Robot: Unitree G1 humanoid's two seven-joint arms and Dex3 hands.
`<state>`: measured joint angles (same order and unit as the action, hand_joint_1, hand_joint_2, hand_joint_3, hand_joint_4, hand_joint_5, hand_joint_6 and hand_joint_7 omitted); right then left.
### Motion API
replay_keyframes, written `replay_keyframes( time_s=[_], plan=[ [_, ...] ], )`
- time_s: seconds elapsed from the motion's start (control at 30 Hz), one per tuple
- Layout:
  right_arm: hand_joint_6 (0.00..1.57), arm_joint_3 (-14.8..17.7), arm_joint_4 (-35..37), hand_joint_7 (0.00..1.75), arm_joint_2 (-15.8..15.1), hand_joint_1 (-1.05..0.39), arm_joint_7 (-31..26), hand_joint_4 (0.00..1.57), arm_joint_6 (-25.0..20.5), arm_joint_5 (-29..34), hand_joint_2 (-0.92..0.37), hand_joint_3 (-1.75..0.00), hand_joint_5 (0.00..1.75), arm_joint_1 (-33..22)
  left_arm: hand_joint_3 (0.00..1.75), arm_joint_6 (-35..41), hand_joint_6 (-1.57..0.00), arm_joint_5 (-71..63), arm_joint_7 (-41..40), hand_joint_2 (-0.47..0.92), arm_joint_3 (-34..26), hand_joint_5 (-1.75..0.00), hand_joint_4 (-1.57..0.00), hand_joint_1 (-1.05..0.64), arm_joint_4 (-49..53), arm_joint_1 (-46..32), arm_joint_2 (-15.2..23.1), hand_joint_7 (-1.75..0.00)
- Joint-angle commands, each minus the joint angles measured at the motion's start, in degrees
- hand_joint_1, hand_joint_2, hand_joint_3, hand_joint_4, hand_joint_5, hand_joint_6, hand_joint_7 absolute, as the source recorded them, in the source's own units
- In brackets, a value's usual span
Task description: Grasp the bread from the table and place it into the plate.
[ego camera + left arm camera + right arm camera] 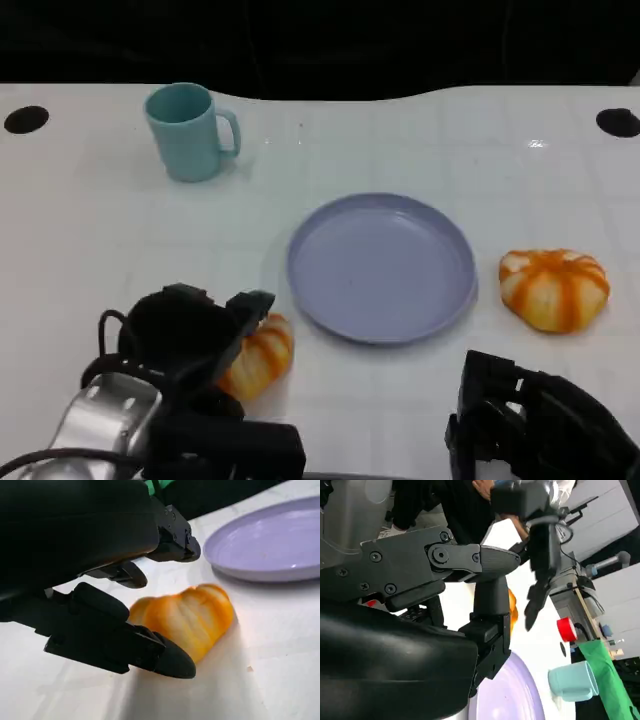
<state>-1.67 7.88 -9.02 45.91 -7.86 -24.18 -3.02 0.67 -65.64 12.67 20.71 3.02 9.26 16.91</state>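
An orange striped bread roll (260, 357) lies on the white table, just left of the lavender plate's (380, 265) near rim. My left hand (195, 335) is at the roll, covering its left end. In the left wrist view the roll (190, 617) rests on the table between my spread fingers (125, 647), and the plate (270, 545) lies just beyond it. A second, round orange bread (555, 288) sits to the right of the plate. My right hand (530, 425) hovers at the table's near right edge and holds nothing.
A teal mug (190, 130) stands at the back left, well away from the plate. Dark round holes (25, 119) mark the table's far corners. The right wrist view shows my right hand (420, 630), the plate (510, 695), the mug (572, 682) and a person beyond the table.
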Motion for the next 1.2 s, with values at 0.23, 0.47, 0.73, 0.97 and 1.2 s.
replay_keyframes(
  time_s=[0.23,0.47,0.73,0.97,1.2],
  plan=[
    [0.41,0.56,-0.24,1.71,-0.73,-0.56,0.12,0.62,0.92,0.00,-0.92,-0.42,1.75,-0.23,0.00,1.45,-0.36,3.66,-4.88,0.89,4.77,-0.29,-0.48,-0.63,12.79,5.39,0.52,-0.03],
    [0.42,0.55,-0.04,1.72,-0.77,-0.56,0.11,0.62,0.94,0.04,-0.92,-0.42,1.75,0.06,0.29,-2.75,-0.98,7.78,-11.30,0.92,5.94,-1.19,-0.66,-0.37,18.99,7.09,2.09,-0.15],
    [0.42,0.71,-0.78,1.72,-0.82,-0.56,0.02,0.63,0.91,-0.22,-0.92,-0.41,1.75,-0.52,0.46,-7.22,-0.90,8.25,-29.27,0.90,8.07,-1.73,-0.80,-0.31,29.72,9.07,2.69,-0.94],
    [0.41,0.85,-0.76,1.73,-0.80,-0.56,0.15,0.63,0.54,-0.58,-0.92,-0.41,1.75,-0.50,0.84,-6.79,-0.59,11.05,-37.57,0.73,7.65,-1.75,-0.82,-0.31,33.27,9.35,1.06,-1.65],
    [0.41,0.69,-0.39,1.73,-0.64,-0.57,-0.08,0.63,0.68,-0.26,-0.92,-0.41,1.75,-0.01,0.94,-5.09,-0.54,12.72,-43.59,0.68,6.58,-1.75,-0.81,-0.30,32.70,9.39,0.02,-1.75]
  ],
)
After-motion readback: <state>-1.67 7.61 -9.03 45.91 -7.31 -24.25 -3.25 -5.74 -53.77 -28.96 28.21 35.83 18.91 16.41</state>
